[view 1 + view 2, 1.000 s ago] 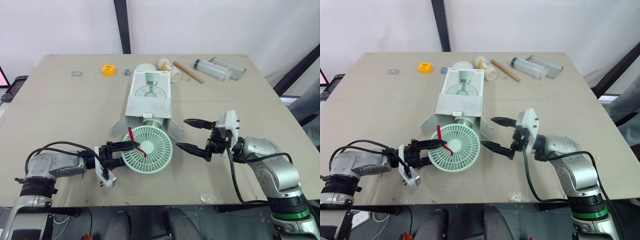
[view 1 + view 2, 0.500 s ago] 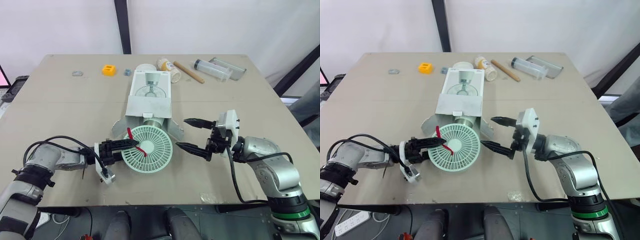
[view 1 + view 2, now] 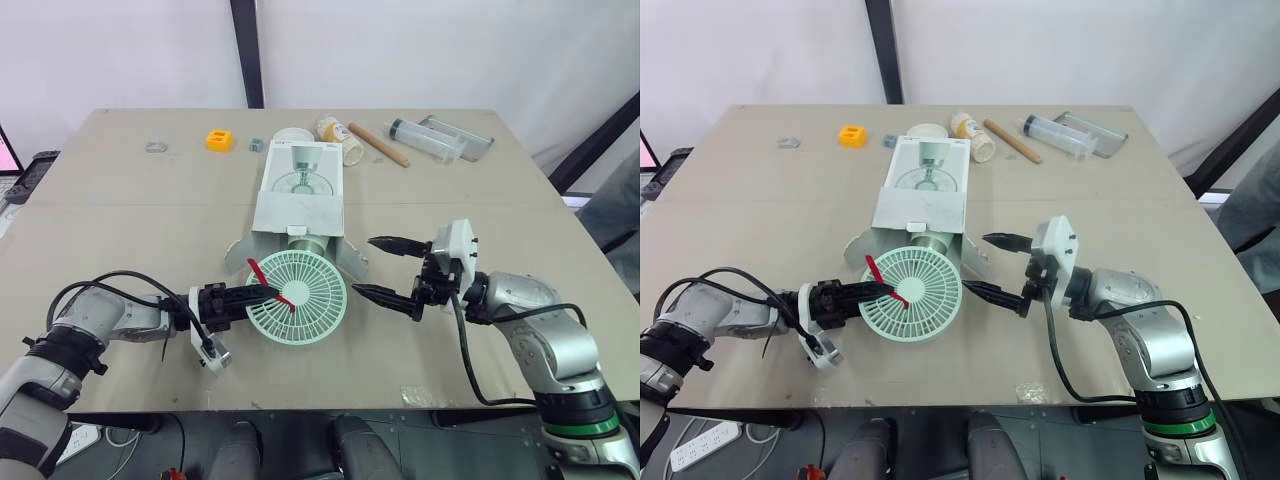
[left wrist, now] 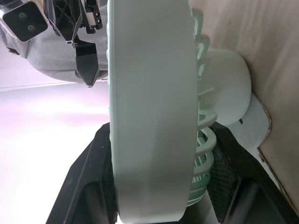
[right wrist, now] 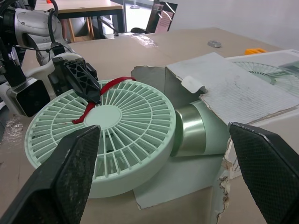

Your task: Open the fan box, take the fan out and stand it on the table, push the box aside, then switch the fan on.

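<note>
The pale green round plastic fan (image 3: 296, 311) lies half out of the white cardboard box (image 3: 299, 190) on the tan table (image 3: 130, 220). The left gripper (image 3: 262, 297) pinches its rim; the right gripper (image 3: 363, 266) hangs beside it, spread wide. That small pinch may slip, or the box may drag along.

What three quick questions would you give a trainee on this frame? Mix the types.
1. True or false: the fan is fully out of the box.
2. Which gripper grips the fan's head? A. left gripper B. right gripper C. both
3. Fill in: the right gripper's jaws are ____.
Key: 1 false, its silver neck lies in the box mouth; 2 A; 3 open.
</note>
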Available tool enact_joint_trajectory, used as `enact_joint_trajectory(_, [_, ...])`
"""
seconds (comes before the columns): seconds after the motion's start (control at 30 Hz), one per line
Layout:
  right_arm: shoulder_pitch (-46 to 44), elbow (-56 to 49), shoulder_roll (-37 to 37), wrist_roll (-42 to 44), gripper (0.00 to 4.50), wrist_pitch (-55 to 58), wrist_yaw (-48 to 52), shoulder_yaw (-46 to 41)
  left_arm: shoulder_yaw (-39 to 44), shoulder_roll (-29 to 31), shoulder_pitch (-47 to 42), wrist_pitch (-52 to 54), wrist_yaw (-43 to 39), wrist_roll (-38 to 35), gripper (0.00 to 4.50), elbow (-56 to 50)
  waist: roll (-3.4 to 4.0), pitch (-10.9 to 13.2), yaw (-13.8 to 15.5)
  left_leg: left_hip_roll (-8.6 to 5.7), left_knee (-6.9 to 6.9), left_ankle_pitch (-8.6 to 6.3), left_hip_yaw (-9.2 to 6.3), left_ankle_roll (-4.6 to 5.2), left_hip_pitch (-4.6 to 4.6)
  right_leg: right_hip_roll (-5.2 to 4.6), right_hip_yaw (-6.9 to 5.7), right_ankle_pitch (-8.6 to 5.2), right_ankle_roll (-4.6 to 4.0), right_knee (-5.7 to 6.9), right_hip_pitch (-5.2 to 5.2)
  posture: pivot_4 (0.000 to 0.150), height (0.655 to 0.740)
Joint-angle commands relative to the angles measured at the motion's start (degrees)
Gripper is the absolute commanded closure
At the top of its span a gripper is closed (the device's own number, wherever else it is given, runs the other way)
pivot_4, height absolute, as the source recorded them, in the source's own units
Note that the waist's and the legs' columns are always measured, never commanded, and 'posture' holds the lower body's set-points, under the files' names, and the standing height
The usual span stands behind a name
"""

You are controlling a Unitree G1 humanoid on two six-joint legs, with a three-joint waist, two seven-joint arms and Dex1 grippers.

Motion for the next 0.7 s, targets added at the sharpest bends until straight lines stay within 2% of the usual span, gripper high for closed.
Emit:
enact_joint_trajectory(0.03, [-1.13, -0.44, -0.01, 0.26, 0.00, -1.29, 0.51, -0.57, 0.19, 0.15, -0.90, -4.28, -4.84, -9.16, 2.63, 1.85, 0.00, 0.00, 0.02, 0.00, 0.00, 0.00, 0.00, 0.00, 0.00, 0.00, 0.00, 0.01, -0.02, 0.00, 0.00, 0.150, 0.7400])
enact_joint_trajectory(0.07, [-1.15, -0.38, -0.03, 0.25, 0.00, -1.33, 0.55, -0.61, 0.20, 0.05, -0.93, -5.20, -6.28, -11.10, 2.63, 2.31, 0.00, 0.00, 0.02, 0.00, 0.00, 0.00, 0.00, 0.00, 0.00, 0.00, 0.00, 0.02, -0.04, 0.00, 0.00, 0.150, 0.7400])
enact_joint_trajectory(0.13, [-1.06, -0.16, -0.28, 0.22, 0.00, -1.50, 0.53, -1.10, -0.72, 0.26, -1.33, -8.46, -12.55, -20.54, 2.63, 4.39, 0.00, 0.00, 0.05, 0.00, 0.00, 0.00, 0.00, 0.00, 0.00, 0.00, 0.00, 0.03, -0.06, 0.00, 0.00, 0.150, 0.7400])
enact_joint_trajectory(0.27, [-1.14, 0.38, -0.71, 0.33, 0.00, -1.83, 0.11, -2.36, -7.06, 2.77, -1.62, -10.82, -28.52, -45.08, 2.63, 5.40, -0.01, -0.01, 0.15, 0.01, 0.00, 0.00, 0.00, 0.00, 0.00, 0.00, 0.00, 0.07, -0.12, 0.01, 0.00, 0.150, 0.7400])
enact_joint_trajectory(0.37, [-1.24, 0.86, -0.99, 0.20, 0.00, -2.48, 0.23, -2.84, -13.09, 6.40, 0.45, -2.52, -46.31, -70.30, 2.63, -1.98, 0.00, -0.01, 0.16, 0.03, 0.00, 0.00, 0.00, 0.00, 0.00, 0.00, 0.00, 0.07, -0.14, 0.03, 0.00, 0.150, 0.7400])
enact_joint_trajectory(0.47, [-1.28, 1.09, -1.10, 0.22, 0.00, -2.97, 0.43, -3.04, -13.48, 9.07, 2.18, 6.22, -59.82, -86.80, 2.63, -10.61, 0.00, -0.01, 0.16, 0.04, 0.02, 0.00, 0.00, 0.00, 0.01, 0.00, 0.00, 0.07, -0.16, 0.05, 0.01, 0.150, 0.7400])
enact_joint_trajectory(0.53, [-1.28, 1.39, -1.26, 0.05, 0.00, -3.62, 0.79, -3.00, -11.47, 10.89, 3.72, 15.90, -69.79, -98.41, 2.63, -17.71, 0.00, -0.01, 0.16, 0.04, 0.04, 0.01, 0.00, 0.00, 0.03, 0.01, 0.00, 0.08, -0.17, 0.06, 0.04, 0.150, 0.7400])
enact_joint_trajectory(0.6, [-1.25, 1.70, -1.32, -0.08, 0.00, -4.21, 1.11, -2.95, -8.43, 11.81, 5.16, 24.48, -76.91, -105.65, 2.63, -22.75, 0.00, -0.01, 0.12, 0.05, 0.06, 0.00, 0.00, 0.00, 0.07, 0.02, 0.00, 0.06, -0.17, 0.06, 0.09, 0.150, 0.7400])
enact_joint_trajectory(0.7, [-1.20, 1.85, -1.15, 0.08, 0.00, -5.04, 1.86, -2.90, -2.49, 11.84, 7.28, 37.27, -82.62, -113.79, 2.63, -28.40, 0.04, -0.03, 0.05, 0.04, 0.07, 0.00, 0.00, 0.01, 0.13, 0.03, 0.00, 0.01, -0.15, 0.06, 0.16, 0.150, 0.7400])
